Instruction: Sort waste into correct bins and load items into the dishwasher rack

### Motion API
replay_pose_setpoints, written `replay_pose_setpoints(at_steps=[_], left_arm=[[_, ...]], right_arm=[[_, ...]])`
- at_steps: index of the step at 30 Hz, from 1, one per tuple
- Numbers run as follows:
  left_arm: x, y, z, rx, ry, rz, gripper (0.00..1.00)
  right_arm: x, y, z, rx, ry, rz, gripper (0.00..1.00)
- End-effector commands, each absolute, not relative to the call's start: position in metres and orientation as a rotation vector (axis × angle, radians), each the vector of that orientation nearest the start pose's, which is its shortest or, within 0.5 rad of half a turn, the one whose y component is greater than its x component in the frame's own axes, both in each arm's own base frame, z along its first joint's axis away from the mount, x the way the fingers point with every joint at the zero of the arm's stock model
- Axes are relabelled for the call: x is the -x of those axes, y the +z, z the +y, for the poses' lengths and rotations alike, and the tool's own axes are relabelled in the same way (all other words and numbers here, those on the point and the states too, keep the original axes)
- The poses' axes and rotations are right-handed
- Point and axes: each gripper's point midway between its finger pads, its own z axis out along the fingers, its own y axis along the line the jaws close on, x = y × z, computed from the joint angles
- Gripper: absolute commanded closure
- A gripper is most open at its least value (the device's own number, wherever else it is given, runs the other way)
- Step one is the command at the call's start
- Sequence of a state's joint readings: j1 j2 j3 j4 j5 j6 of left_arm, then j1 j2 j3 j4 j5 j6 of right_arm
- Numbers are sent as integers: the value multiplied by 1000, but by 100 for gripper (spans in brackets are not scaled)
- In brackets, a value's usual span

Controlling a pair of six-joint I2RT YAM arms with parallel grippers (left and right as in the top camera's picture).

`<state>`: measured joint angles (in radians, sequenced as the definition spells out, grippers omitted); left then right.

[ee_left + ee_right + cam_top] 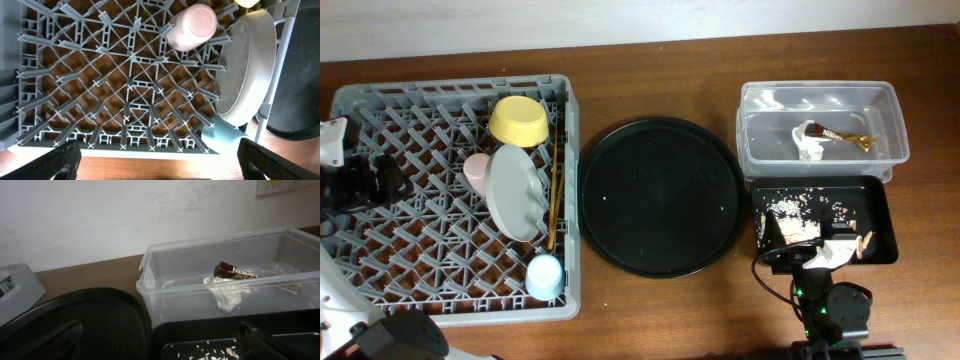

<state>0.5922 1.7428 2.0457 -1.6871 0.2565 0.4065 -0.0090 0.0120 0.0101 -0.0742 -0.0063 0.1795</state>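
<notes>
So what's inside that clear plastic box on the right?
Inside the clear tub lie a crumpled white napkin and a brown-and-gold wrapper, the wrapper resting against the napkin. Anything beneath those two is covered and cannot be seen.

You'll see the brown desk (650, 70) carrying a grey rack (420, 92) left, a round black tray (660, 195) centre, a clear tub (820, 88) far right, and a shallow black tray (876, 205) near right.

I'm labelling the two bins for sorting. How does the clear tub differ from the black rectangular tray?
The clear tub is see-through and deep-walled; the black rectangular tray is opaque and shallow. The tub holds a crumpled napkin and a brown-and-gold wrapper; the tray holds beige crumbs. Both are rectangular, of similar footprint, and sit right of the round black tray.
</notes>
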Motion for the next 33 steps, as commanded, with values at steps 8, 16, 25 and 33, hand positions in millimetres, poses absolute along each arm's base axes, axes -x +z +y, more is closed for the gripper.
replay_pose_setpoints(at_steps=[8, 16, 25, 33], left_arm=[[-299, 267, 142, 211, -205, 2841, 1], [-291, 316, 74, -73, -139, 2713, 1], [-241, 374, -46, -610, -174, 2439, 1], [-166, 311, -56, -696, -238, 2544, 1]], right_arm=[[-246, 156, -1, -142, 134, 1645, 1], [-246, 156, -1, -142, 134, 1645, 1], [-246, 156, -1, -142, 134, 1645, 1], [-246, 156, -1, -142, 134, 1645, 1]])
